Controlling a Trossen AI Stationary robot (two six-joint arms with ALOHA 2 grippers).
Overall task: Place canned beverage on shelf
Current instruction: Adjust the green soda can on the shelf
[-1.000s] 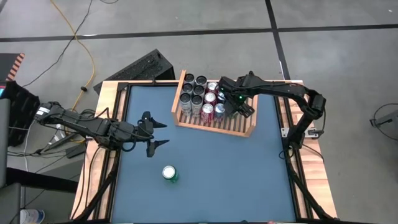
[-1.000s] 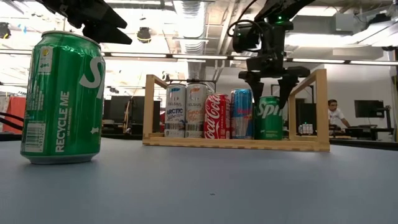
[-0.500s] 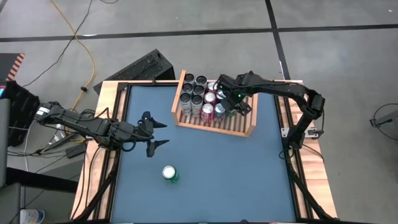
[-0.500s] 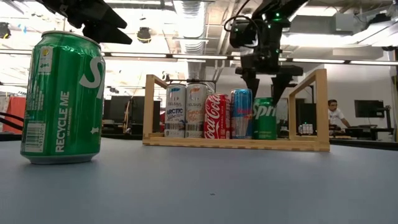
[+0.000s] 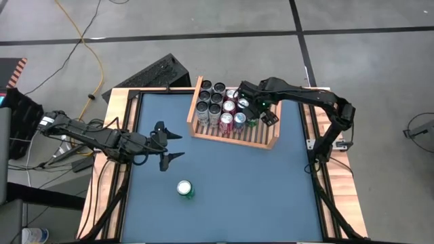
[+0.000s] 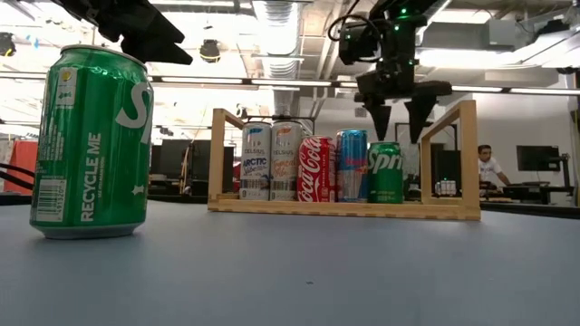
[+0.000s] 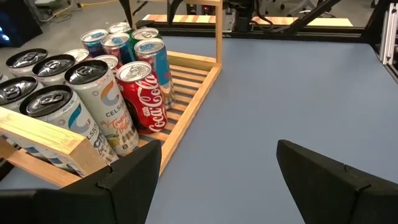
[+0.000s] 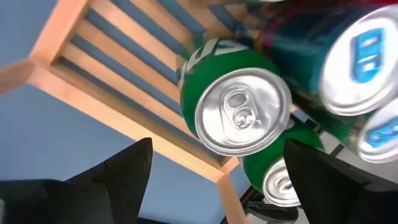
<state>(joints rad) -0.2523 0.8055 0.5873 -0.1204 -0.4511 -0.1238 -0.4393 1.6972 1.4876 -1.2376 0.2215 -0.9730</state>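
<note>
We see a blue surface (image 5: 230, 190) with a light wooden frame. On the grey concrete floor behind it lies a black flat keyboard-like object (image 5: 154, 73), and a yellow cable (image 5: 95, 57) runs nearby. Far in the room, a person (image 6: 490, 167) sits near a dark monitor (image 6: 533, 158).

overhead down, low level across table, wrists close, all sharing shelf (image 5: 234, 135)

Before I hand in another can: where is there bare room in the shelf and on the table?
The shelf has bare slats from the green Sprite can, under the open right gripper, to its right wall. Its left part is packed. The table is bare beyond the lone Sprite can.
</note>
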